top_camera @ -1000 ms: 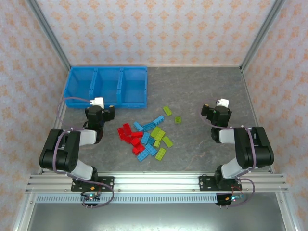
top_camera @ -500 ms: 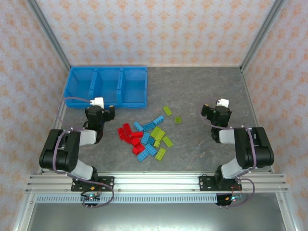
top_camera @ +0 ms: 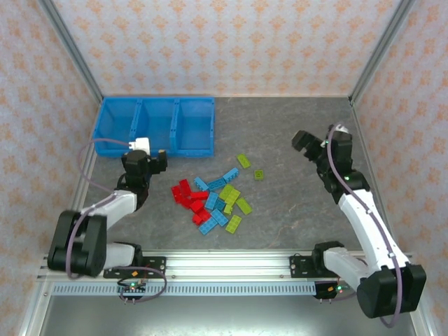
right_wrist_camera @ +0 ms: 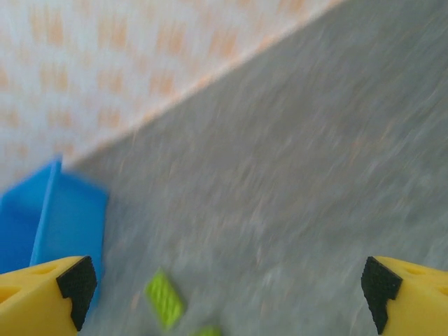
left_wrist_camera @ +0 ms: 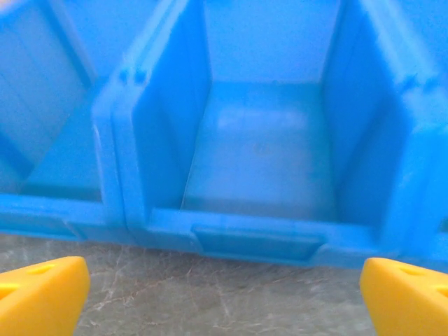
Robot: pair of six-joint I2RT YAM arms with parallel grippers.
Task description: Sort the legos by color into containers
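Legos (top_camera: 213,199) heaped at worktop (top_camera: 294,210) centre; containers (top_camera: 155,124) at far-left corner; left gripper (left_wrist_camera: 224,302) spread, facing containers; right gripper (right_wrist_camera: 224,294) spread, empty.

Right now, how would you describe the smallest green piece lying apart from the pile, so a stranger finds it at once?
Start at the blue tray at the far left, then find the pile of bricks in the middle. Past the pile's far right corner, two lime green pieces lie alone. It is the smaller, squarish piece, right of the long slanted brick.
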